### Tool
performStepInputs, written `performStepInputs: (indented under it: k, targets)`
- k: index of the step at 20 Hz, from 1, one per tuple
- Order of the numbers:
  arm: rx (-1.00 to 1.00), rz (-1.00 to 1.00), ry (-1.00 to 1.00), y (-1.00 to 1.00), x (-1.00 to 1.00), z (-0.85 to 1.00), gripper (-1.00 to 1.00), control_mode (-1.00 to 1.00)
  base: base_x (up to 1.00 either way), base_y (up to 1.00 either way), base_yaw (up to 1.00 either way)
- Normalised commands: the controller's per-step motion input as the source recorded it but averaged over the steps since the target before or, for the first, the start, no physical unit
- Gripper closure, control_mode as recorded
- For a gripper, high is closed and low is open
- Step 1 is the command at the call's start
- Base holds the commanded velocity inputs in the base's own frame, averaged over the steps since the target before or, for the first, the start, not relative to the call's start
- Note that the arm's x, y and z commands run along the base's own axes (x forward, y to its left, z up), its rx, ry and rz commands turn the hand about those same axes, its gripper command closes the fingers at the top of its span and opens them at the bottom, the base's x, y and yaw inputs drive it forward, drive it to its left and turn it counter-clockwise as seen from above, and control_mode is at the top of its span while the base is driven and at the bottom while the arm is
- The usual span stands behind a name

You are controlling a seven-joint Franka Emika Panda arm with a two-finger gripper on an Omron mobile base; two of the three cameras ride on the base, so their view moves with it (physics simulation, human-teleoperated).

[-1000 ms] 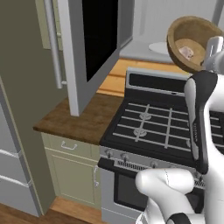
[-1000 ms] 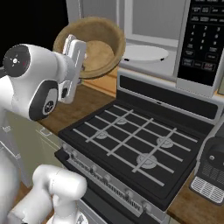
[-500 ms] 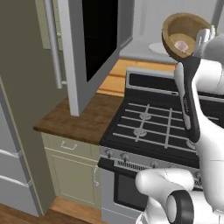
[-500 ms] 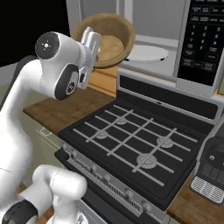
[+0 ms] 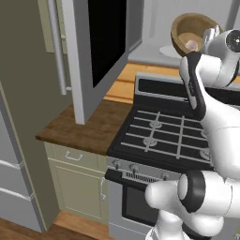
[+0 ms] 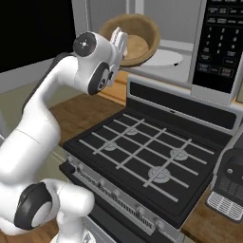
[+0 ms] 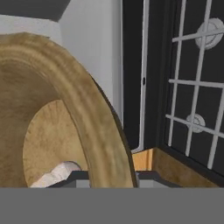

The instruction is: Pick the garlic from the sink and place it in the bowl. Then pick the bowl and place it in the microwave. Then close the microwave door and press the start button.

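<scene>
Flat, even rendered lighting all over, no harsh glare and barely any cast shadows. Base views look soft and a bit pixelated. The microwave door point(image 5: 101, 42) glass is pure black, no reflections. Hand view is blurry up close on the bowl point(image 7: 65, 109) rim.

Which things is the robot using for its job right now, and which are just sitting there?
For the job: bowl held by the gripper, garlic inside it, microwave, microwave door, turntable.
Just sitting there: stove, wooden counter, cupboard.
</scene>
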Motion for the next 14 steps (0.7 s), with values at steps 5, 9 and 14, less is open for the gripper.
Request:
performStepInputs:
  k: [5, 9, 14]
  targets:
    - [0.00, 0.00, 0.00, -0.36, 0.84, 0.00, 1.00, -1.00, 0.00, 0.00, 0.00]
    - [0.00, 0.00, 0.00, -0.34, 0.88, -0.06, 1.00, -1.00, 0.00, 0.00, 0.00]
    - [0.00, 0.00, 0.00, -0.34, 0.75, -0.20, 1.00, -1.00, 0.00, 0.00, 0.00]
